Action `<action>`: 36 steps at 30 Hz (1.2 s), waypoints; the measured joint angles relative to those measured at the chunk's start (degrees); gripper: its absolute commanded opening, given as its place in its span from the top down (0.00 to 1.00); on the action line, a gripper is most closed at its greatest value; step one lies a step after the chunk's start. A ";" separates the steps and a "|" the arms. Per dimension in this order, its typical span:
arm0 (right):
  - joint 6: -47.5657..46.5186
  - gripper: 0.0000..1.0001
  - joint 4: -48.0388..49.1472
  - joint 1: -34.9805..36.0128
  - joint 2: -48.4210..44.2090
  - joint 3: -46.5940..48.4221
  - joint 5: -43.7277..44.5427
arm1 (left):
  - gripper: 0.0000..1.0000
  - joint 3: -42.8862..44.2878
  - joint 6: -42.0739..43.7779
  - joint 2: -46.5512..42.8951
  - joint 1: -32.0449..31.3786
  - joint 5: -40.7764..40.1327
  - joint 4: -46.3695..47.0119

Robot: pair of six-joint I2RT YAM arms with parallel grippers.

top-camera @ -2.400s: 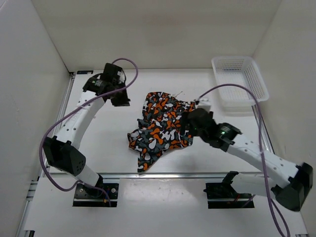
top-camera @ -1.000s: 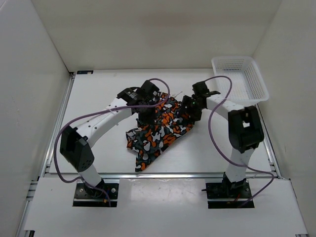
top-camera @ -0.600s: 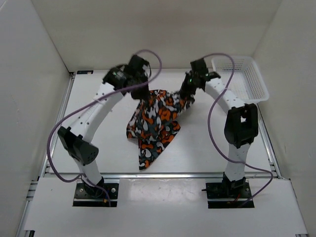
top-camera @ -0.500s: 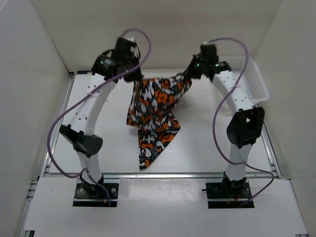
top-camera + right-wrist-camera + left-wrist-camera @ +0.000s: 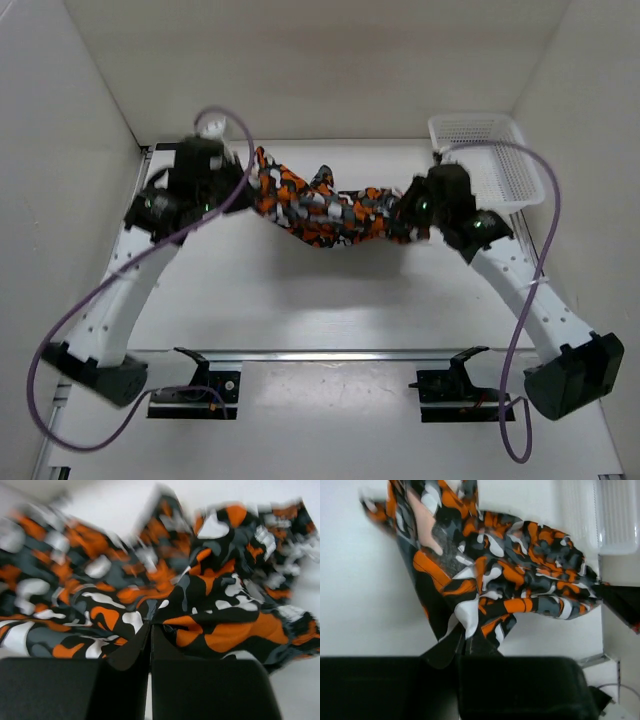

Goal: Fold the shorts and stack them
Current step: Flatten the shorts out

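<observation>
The camouflage shorts [image 5: 325,205] hang off the table, stretched between both arms and sagging in the middle. My left gripper [image 5: 250,165] is shut on the cloth's left end; in the left wrist view the fingers [image 5: 442,650] pinch a white and orange fold of the shorts [image 5: 490,575]. My right gripper [image 5: 402,215] is shut on the right end. Its wrist view shows the closed fingertips [image 5: 131,650] buried in the blurred shorts [image 5: 150,575].
A white mesh basket [image 5: 485,160] stands at the table's back right corner, just behind the right arm, and the basket [image 5: 615,515] also shows at the left wrist view's upper right. The white table [image 5: 330,290] lies under the hanging cloth.
Both grippers closed on the shorts, lifted them off the table and pulled apart. The cloth went from a heap, to hanging down, to stretched sideways in the air.
</observation>
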 measured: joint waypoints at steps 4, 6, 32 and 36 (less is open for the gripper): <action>3.45 0.53 -0.70 2.49 -5.84 -21.94 2.91 | 0.61 -34.99 -7.17 -16.50 -4.90 3.87 7.37; 5.11 0.39 -3.56 2.97 -6.45 -28.87 3.82 | 0.24 -45.72 -10.16 -18.05 -6.54 5.11 7.74; 7.67 0.16 -10.16 -5.81 -17.97 -40.54 -4.07 | 0.22 -71.80 -37.53 -16.61 -2.40 7.02 10.95; 8.94 0.17 -5.92 -9.05 -15.47 -43.63 -6.51 | 0.26 -70.69 -37.59 -7.52 -2.40 6.73 13.81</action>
